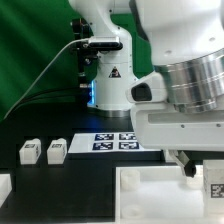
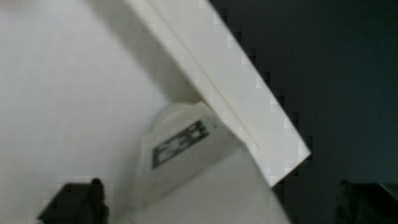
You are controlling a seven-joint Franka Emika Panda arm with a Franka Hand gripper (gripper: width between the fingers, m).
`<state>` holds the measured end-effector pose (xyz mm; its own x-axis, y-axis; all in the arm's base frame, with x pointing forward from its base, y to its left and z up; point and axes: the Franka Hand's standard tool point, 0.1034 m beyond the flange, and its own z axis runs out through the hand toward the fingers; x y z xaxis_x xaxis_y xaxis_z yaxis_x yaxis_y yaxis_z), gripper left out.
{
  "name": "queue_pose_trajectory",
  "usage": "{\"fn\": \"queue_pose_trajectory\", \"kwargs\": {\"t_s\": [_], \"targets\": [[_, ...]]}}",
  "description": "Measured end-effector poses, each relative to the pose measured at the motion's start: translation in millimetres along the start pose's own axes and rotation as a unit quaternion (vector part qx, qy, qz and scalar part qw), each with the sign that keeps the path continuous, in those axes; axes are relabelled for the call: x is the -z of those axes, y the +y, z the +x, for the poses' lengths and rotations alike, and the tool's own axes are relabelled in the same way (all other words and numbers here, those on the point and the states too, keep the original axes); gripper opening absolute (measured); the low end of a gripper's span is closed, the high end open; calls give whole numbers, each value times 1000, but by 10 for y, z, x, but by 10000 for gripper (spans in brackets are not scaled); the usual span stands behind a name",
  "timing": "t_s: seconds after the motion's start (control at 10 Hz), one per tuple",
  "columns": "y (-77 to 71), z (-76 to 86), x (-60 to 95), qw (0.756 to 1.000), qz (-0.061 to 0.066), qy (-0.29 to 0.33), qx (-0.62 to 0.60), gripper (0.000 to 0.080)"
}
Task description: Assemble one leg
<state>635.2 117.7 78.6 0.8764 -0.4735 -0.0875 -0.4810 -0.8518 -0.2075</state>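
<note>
My arm [image 1: 190, 85] bends forward and low, wrist pointing downward; my gripper [image 2: 219, 205] hangs with its two fingers [image 2: 75, 200] spread wide apart.

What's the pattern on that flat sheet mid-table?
The marker board is white with four black-and-white square tags; exterior view shows it best.

Wears glossy white shells on the arm [image 1: 175, 35], a grey metal ring [image 1: 200, 85], a black triangle sticker [image 1: 113, 73], a thin pale cable [image 1: 40, 68], a blue base light [image 1: 92, 97].

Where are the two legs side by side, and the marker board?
Leg nearer the exterior view's left [image 1: 30, 152]: exterior view, front face.
Leg beside it [image 1: 57, 150]: exterior view, front face.
Marker board [image 1: 114, 141]: exterior view, middle, among its tags.
</note>
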Motion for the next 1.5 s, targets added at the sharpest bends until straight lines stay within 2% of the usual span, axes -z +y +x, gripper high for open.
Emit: {"fn": "queue_pose_trajectory", "kwargs": {"t_s": [0.2,0.4,0.6,0.7,0.8,1.0,1.1,1.2,1.3,1.5], "targets": [[52,55,-81,991,-7,12,135,649],[68,80,-122,993,-4,17,116,649],[67,79,-126,996,-3,17,86,377],[62,74,-128,999,-2,17,44,377],[75,79,-128,1000,-2,17,-3,295],[92,94,-112,990,-1,16,-140,295],[109,99,-106,975,4,14,-224,295],[138,96,-123,943,17,11,-331,295],[161,53,-142,893,33,0,-448,295],[174,46,-147,834,51,-24,-549,295]]}}
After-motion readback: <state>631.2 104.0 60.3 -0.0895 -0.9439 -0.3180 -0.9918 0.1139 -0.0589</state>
